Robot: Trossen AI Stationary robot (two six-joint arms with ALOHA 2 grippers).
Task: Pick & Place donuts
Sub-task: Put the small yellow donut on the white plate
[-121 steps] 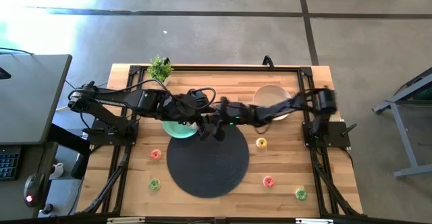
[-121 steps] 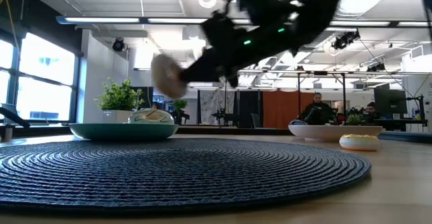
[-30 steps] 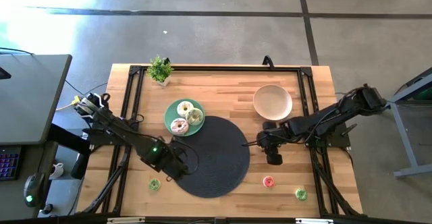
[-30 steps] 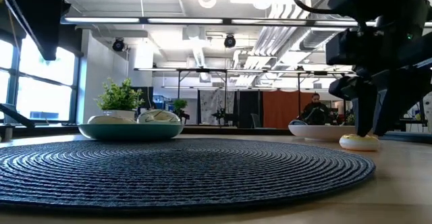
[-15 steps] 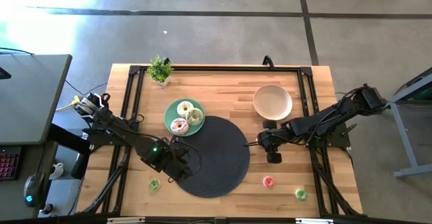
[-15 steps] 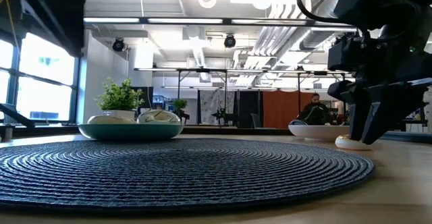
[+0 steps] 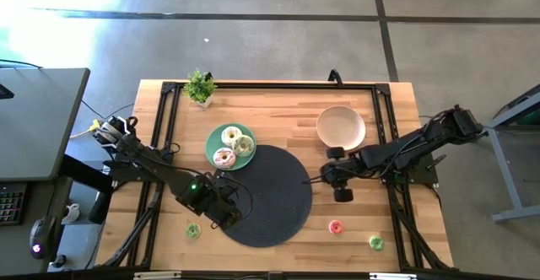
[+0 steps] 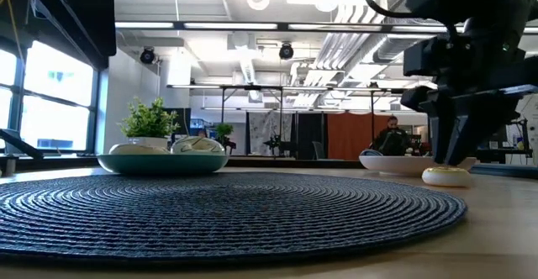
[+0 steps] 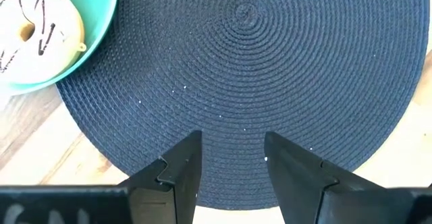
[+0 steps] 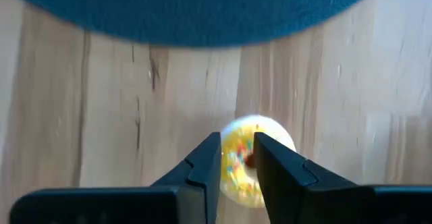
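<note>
A small yellow donut [image 10: 237, 162] lies on the bare wood just right of the dark round mat [image 7: 266, 197]. My right gripper [image 10: 237, 158] points down over it, open only a little, with its fingers either side of one side of the ring. In the low view the donut [image 8: 445, 176] rests flat on the table under that gripper [image 8: 455, 151]. White [image 7: 230, 135], pink [image 7: 224, 157] and pale green [image 7: 244, 145] donuts lie on the mint plate [image 7: 213, 142]. My left gripper [image 9: 233, 162] hangs open and empty over the mat's near-left part. My right gripper comes at the yellow donut from above, pointing down. One finger [image 10: 210, 162] stands at the ring's outer edge and the other [image 10: 270, 163] over its hole. The donut lies flat on the table. I cannot tell whether the fingers touch it.
A beige bowl [image 7: 341, 126] stands at the far right and a small potted plant [image 7: 200, 86] at the far left. Tiny donuts lie near the front edge: green [image 7: 193, 230], pink [image 7: 336, 227], green [image 7: 375, 243]. People sit in the room beyond the table.
My right gripper has come down over the yellow donut, and its fingers have opened a little. The donut has kept its place on the table. My left gripper has come well down and across to the mat's near-left part, still open.
</note>
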